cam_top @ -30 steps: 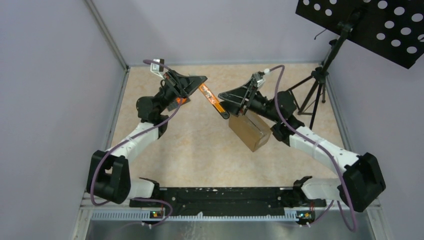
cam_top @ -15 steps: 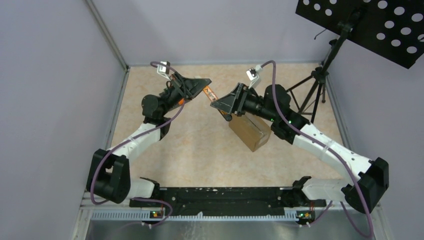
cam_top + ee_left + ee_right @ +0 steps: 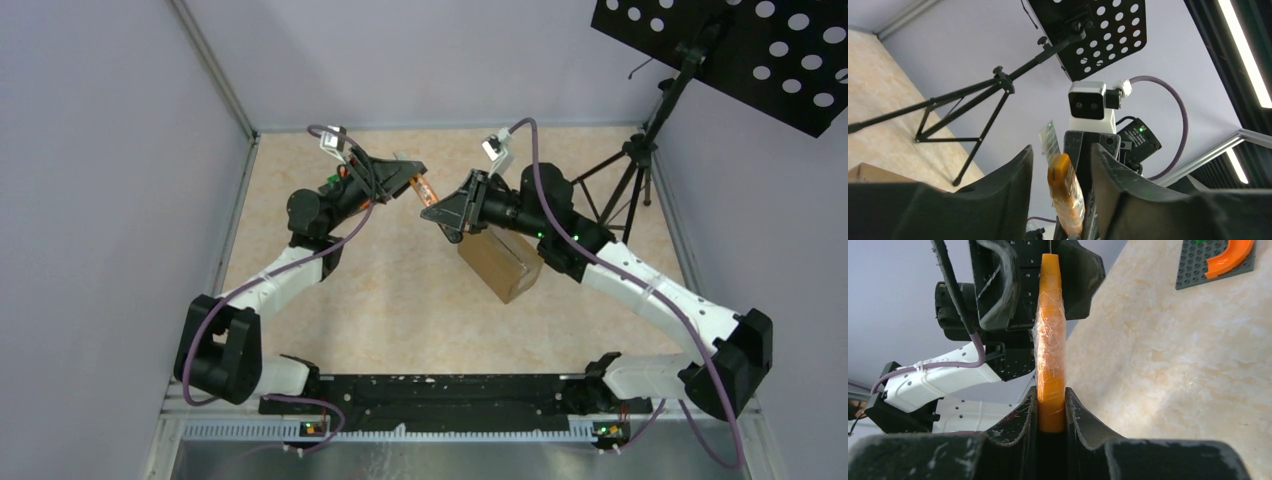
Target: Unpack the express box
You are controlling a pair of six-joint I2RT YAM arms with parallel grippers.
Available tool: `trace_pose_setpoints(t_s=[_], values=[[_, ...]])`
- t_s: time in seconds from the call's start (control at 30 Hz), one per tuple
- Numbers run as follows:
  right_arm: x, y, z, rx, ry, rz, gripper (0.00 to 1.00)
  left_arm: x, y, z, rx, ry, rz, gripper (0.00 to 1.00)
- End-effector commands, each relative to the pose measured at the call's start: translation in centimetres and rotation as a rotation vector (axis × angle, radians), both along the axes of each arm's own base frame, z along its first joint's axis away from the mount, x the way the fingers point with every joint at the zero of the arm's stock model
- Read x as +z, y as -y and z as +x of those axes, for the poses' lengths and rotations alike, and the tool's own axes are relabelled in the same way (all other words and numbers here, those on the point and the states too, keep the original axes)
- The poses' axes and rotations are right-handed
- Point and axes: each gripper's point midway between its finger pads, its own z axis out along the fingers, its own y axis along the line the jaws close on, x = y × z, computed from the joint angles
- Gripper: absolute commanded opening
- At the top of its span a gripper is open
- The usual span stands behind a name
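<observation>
Express box (image 3: 503, 262): brown corrugated carton, oblong, matte, lying skewed on the beige marbled surface (image 3: 390, 300) right of centre in the top view, partly under the right forearm; flaps look closed. Neither hand touches it. Orange cutter (image 3: 1050, 340): slim plastic body wrapped in wrinkled clear film, with a pale segmented blade strip showing beside its tip in the left wrist view. Right hand (image 3: 437, 212): dark, scuffed fingers (image 3: 1023, 422) pressed flat against both sides of the cutter's end, so it is clamped on the cutter. Left hand (image 3: 412, 172): jaws parted, a visible gap on either side of the cutter, no grip on it. Both arms reach to the upper centre of the top view, elbows bent, hands facing tip to tip, the cutter bridging them well above the surface. Grey studded plate (image 3: 1193, 260) with an orange curved piece (image 3: 1230, 255) lies at the upper right of the right wrist view. Black music stand (image 3: 735, 55), perforated sheet on a tripod, at upper right. Versus one second ago: the left hand then pinched the cutter and the right hand stood wide open near its lower end; the right hand has since closed; the box is unmoved.
</observation>
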Motion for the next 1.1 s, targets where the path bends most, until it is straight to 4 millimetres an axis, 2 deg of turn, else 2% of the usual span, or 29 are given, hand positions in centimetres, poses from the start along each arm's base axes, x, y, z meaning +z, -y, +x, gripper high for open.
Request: trace_pose_setpoints(t_s=[0.0, 0.2, 0.4, 0.57, 0.67, 0.7, 0.73, 0.8, 0.83, 0.93, 1.07], values=[[3.3, 1.1, 0.0, -0.016, 0.071, 0.005, 0.0, -0.8, 0.7, -2.4, -0.073, 0.091, 0.08, 0.59], [4.0, 1.7, -1.2, 0.069, 0.104, -0.036, 0.0, -1.5, 0.7, -4.5, -0.148, 0.124, 0.089, 0.6], [3.2, 1.8, -2.2, 0.13, 0.098, -0.091, 0.0, -0.7, 0.6, -4.8, -0.155, 0.155, 0.065, 0.56], [3.0, 2.3, -2.3, 0.117, 0.098, -0.105, 0.0, -0.5, 0.7, -4.9, -0.176, 0.159, 0.059, 0.39], [2.8, 2.4, -2.1, 0.105, 0.097, -0.114, 0.0, -0.6, 0.7, -4.8, -0.173, 0.148, 0.047, 0.19], [2.8, 2.4, -2.0, 0.096, 0.095, -0.113, 0.0, -0.5, 0.6, -4.7, -0.172, 0.147, 0.041, 0.1], [2.9, 2.5, -1.9, 0.088, 0.095, -0.106, 0.12, -0.4, 0.6, -4.6, -0.168, 0.14, 0.032, 0.01], [3.4, 2.5, -1.9, 0.08, 0.102, -0.072, 0.46, -0.1, 0.3, -4.3, -0.146, 0.123, 0.002, 0.0], [3.8, 2.5, -2.0, 0.075, 0.103, -0.047, 0.55, 0.0, 0.1, -4.2, -0.132, 0.118, -0.014, 0.0], [4.3, 2.4, -1.9, 0.056, 0.082, 0.024, 0.65, 0.6, -0.6, -3.7, -0.079, 0.109, -0.061, 0.0], [5.1, 2.5, -1.7, 0.016, 0.066, 0.122, 0.61, 1.0, -1.1, -3.3, -0.036, 0.103, -0.098, 0.0]])
